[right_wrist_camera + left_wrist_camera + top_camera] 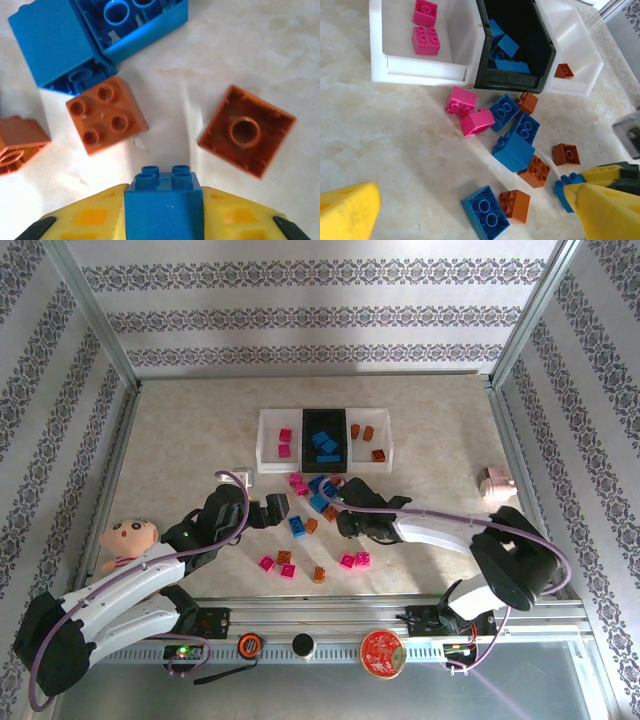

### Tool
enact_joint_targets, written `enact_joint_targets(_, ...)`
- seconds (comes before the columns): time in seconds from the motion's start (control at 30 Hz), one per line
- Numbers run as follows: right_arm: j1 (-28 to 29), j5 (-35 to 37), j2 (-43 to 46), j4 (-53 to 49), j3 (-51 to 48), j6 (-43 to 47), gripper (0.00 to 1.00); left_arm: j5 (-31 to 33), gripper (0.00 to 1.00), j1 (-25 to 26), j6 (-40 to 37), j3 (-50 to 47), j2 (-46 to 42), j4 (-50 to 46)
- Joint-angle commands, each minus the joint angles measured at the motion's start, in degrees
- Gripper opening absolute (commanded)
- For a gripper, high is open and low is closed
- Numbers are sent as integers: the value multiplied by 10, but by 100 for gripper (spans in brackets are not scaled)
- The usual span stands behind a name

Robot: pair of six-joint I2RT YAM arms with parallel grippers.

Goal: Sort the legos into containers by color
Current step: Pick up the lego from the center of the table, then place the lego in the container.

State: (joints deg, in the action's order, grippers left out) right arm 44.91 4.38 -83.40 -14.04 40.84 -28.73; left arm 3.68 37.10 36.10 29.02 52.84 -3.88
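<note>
Blue glossy plastic: a blue 2x2 brick (163, 202) is pinched in the right claw (163, 220), with the yellow pads (95, 220) pressed on both of its side walls, bottom centre of the right wrist view. Its four studs point to the top of the frame, away from the lens, and a smooth wall faces the camera. Body is squarish, so no clear long axis. Just above it on the marbled beige desk (250, 50) a studs-up orange brick (106, 115) sits turned diagonal, and a flipped orange brick (246, 131) lies hollow side up with one round tube showing. Two blue bricks (55, 40) are in the upper left, one showing a smooth wall and the other its open underside. The left claw (472, 197) is spread wide and holds nothing; its yellow wedge fingers (345, 212) sit in the lower corners of the left wrist view. The three trays run left to right across the top of that view, touching side by side. The left white tray (420, 70) has opaque walls and holds two magenta bricks (426, 40), only the lower one studs up. The black tray (510, 80) holds several blue pieces (507, 47) lying at mixed angles. The right white tray (575, 55) holds an orange piece (564, 71). The loose legos (298, 525), magenta, blue and orange-brown, are scattered on the desk just below the trays at centre of the top view, some tipped on their sides.
</note>
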Motion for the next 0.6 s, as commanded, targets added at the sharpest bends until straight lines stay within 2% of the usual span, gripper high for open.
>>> enact_joint_targets(0.0, 6, -13, 65, -14, -17, -11, 27, 10, 100, -6, -6, -16, -12, -10)
enact_joint_targets(0.17, 3, -30, 138, -20, 5, -6, 26, 20, 100, -6, -2, -34, -21, -12)
enact_joint_targets(0.27, -14, -44, 128, -14, 58, 15, 26, 24, 100, -6, 2, -46, -29, -12)
enact_joint_targets(0.43, -47, -39, 19, 11, 183, 52, 25, 26, 100, -6, 9, -56, -38, -16)
enact_joint_targets(0.57, -80, -5, -111, 5, 298, 67, 26, 28, 100, -6, 15, -60, -40, -27)
